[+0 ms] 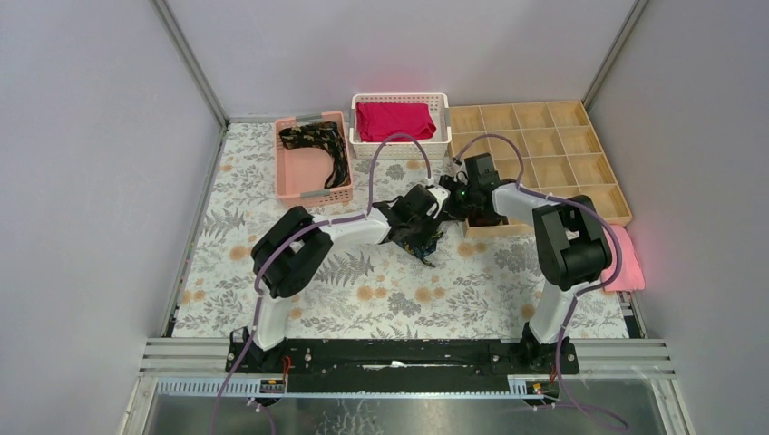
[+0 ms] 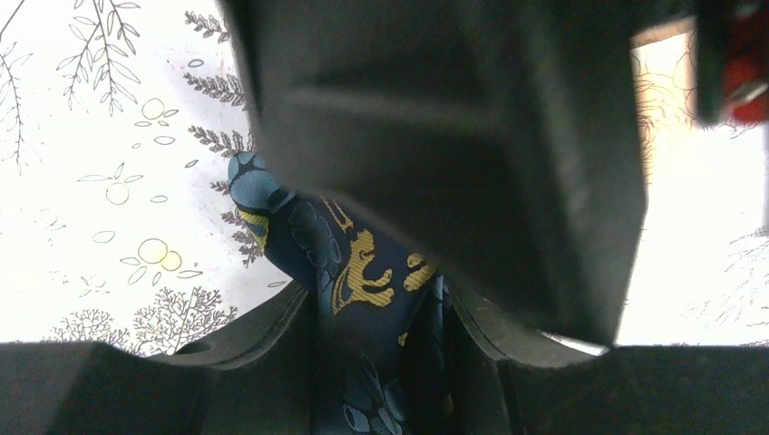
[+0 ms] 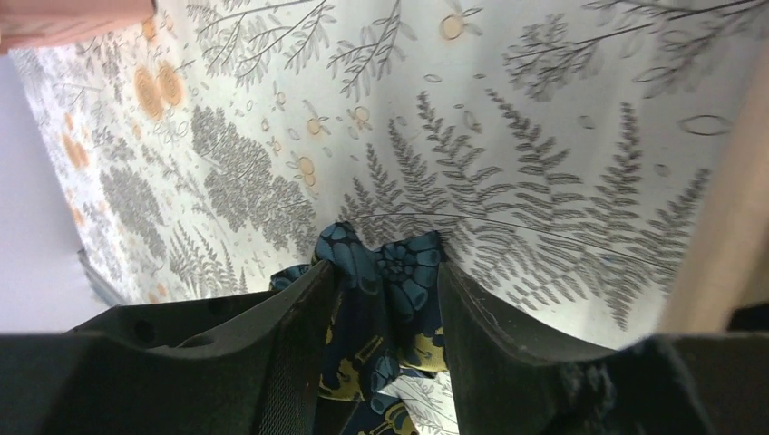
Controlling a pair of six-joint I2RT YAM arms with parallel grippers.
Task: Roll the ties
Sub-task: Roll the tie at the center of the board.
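Left tool (image 2: 376, 331) closed on blue-and-gold tie (image 2: 349, 267), fabric bunched between its jaws. Right tool (image 3: 381, 304) part open around same tie from 2 o'clock, probably about to pin one end while the other winds. Tie at worktop (image 1: 363, 294) centre. Second tie (image 1: 319, 145) lying in pink basket (image 1: 283, 174), 11 o'clock.

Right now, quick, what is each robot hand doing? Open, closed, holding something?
Left gripper: closed on the blue-and-gold tie.
Right gripper: part open, the tie between its fingers.
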